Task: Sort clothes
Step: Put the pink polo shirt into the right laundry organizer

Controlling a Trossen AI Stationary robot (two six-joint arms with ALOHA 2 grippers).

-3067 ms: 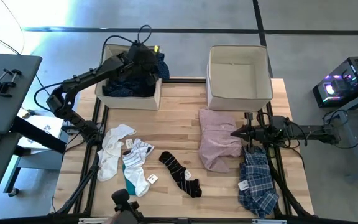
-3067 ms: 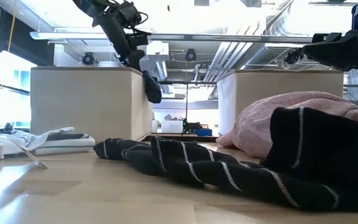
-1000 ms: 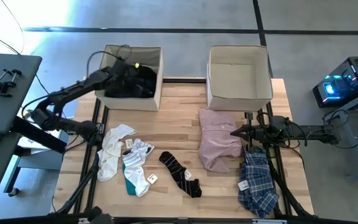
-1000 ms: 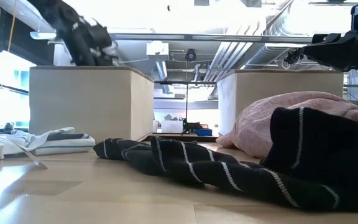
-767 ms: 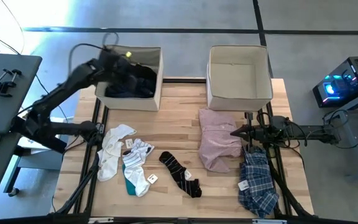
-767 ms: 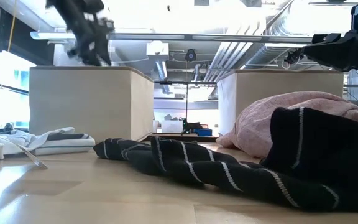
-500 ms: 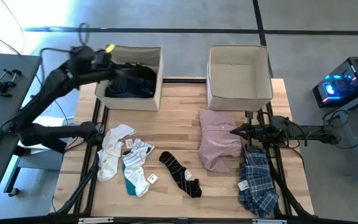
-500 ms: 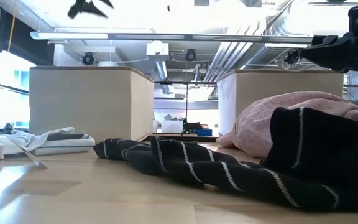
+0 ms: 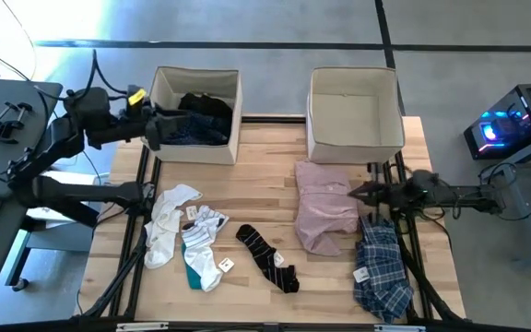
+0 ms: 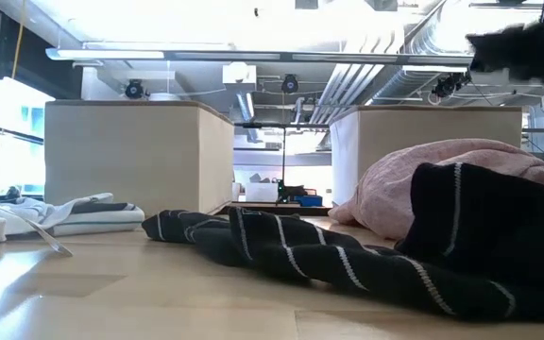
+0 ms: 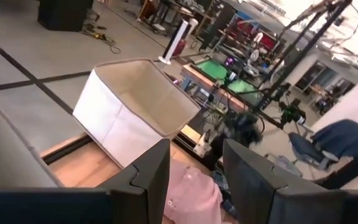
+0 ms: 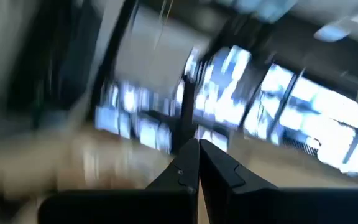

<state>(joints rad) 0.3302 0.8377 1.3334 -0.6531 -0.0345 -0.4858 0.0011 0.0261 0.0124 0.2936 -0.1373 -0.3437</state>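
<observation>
The left tool (image 9: pixel 152 129) hangs high over the left rim of the left box (image 9: pixel 160 92) at the tabletop's far left corner, its fingers (image 11: pixel 151 171) parted with nothing between them. That box holds dark clothes (image 9: pixel 197 120); the right box (image 9: pixel 313 111) at the far edge shows only bare lining. The right tool (image 9: pixel 356 193) is closed and empty, poised above the pale pink shirt (image 9: pixel 325 217) near the right edge.

Left on the tabletop (image 9: pixel 256 175) are the plaid shirt (image 9: pixel 383 267) at the near right corner, the black striped socks (image 9: pixel 267 258) near the middle of the near edge, and the white and teal socks (image 9: pixel 187 235) toward the near left.

Risks as I judge them: the closed right tool cannot grasp the pink shirt unless it opens before it descends, and it may only push the cloth. The pink and plaid shirts touch, so a pinch at their seam could drag both toward one box. The left tool, coming back low past the box wall, could catch the rim and shove the light fabric box. The small socks lie overlapped, so a grasp may lift only one
</observation>
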